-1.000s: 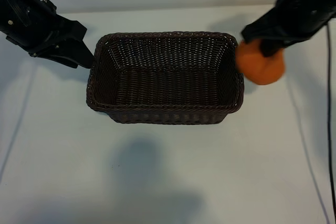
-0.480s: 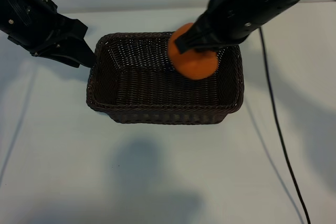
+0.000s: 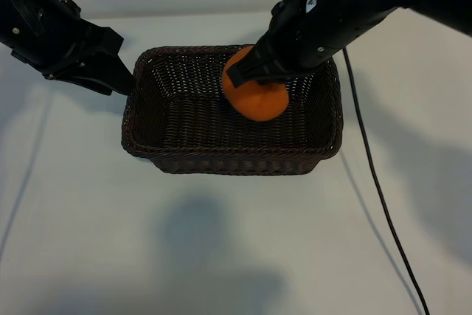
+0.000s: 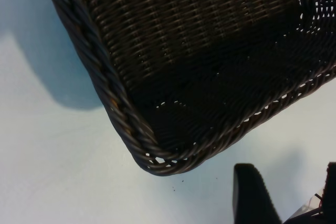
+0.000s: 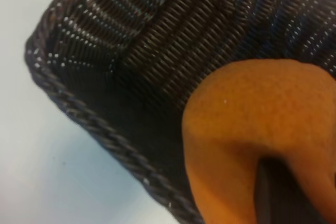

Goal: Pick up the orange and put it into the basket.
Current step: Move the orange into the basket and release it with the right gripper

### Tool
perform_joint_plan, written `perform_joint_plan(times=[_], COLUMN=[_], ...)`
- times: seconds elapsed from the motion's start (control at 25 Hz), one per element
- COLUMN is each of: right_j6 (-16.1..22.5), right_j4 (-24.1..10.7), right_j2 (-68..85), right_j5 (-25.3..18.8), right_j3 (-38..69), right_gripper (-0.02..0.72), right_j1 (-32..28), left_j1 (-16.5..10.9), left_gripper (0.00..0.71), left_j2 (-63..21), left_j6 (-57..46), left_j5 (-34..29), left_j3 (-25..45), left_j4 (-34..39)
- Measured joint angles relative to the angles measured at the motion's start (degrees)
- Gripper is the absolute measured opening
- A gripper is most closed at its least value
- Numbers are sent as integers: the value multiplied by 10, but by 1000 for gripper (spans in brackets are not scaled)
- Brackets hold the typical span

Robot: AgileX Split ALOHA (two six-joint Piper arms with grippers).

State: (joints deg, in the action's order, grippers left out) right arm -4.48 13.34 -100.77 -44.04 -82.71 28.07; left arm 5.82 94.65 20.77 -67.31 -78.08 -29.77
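The orange point(image 3: 255, 98) hangs above the inside of the dark brown wicker basket point(image 3: 147, 138), toward its back right part. My right gripper point(image 3: 259, 71) is shut on the orange from above. In the right wrist view the orange point(image 5: 252, 129) fills the near side, with a dark finger point(image 5: 273, 192) pressed into it and the basket's inner wall point(image 5: 173, 35) behind. My left gripper point(image 3: 122, 79) rests beside the basket's back left corner, open and holding nothing. In the left wrist view one of its fingers point(image 4: 252, 198) shows near the basket's rounded corner point(image 4: 157, 156).
A black cable point(image 3: 376, 189) trails from the right arm across the white table toward the front right. The basket stands in the middle of the table, with bare white surface in front of it and on both sides.
The right arm has carried the orange from beside the basket's right wall leftward, over the rim, to above the basket's inside. The left arm has not moved.
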Motion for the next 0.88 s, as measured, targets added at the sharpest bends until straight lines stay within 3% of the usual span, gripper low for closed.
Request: perform_joint_plan(times=[0.88], right_j6=[-4], right_j4=[-1], right_j2=[-114], right_j5=[128], right_j3=[0], right_gripper=[84], right_j1=[0], left_j1=[0], left_gripper=[380], left_j2=[0], left_j6=[-2], left_j5=[0], left_j3=[0], left_j4=[0])
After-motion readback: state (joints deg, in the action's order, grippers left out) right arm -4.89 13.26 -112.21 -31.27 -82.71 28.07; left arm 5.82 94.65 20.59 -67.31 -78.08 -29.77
